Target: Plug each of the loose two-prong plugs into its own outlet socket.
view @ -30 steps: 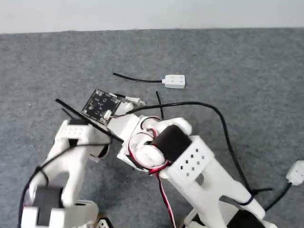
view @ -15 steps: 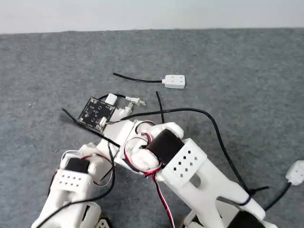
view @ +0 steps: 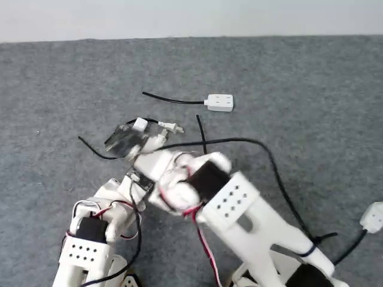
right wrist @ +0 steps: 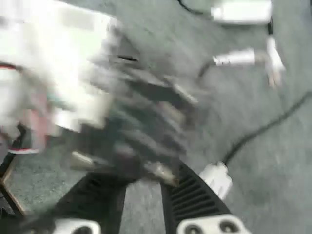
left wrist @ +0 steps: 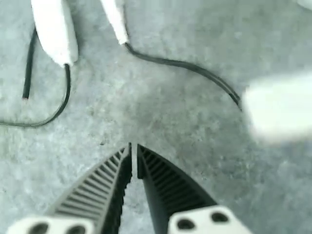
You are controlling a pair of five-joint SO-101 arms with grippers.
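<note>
One white outlet socket lies at the back on a short black cable. A second socket sits at the right edge. Small white two-prong plugs lie loose on the carpet just left of centre, one of them in the left wrist view. My left gripper is shut and empty, low over bare carpet short of those plugs. My right gripper hangs by the plugs, one plug close beside it, and motion blur hides its tip.
A long black cable loops over the right arm toward the right-edge socket. Grey carpet covers the table, with free room at the back and right. The left arm is folded near the front edge.
The left arm has pulled back from beside the plugs toward the front edge. The right arm's wrist has shifted slightly over the plugs and is blurred with motion.
</note>
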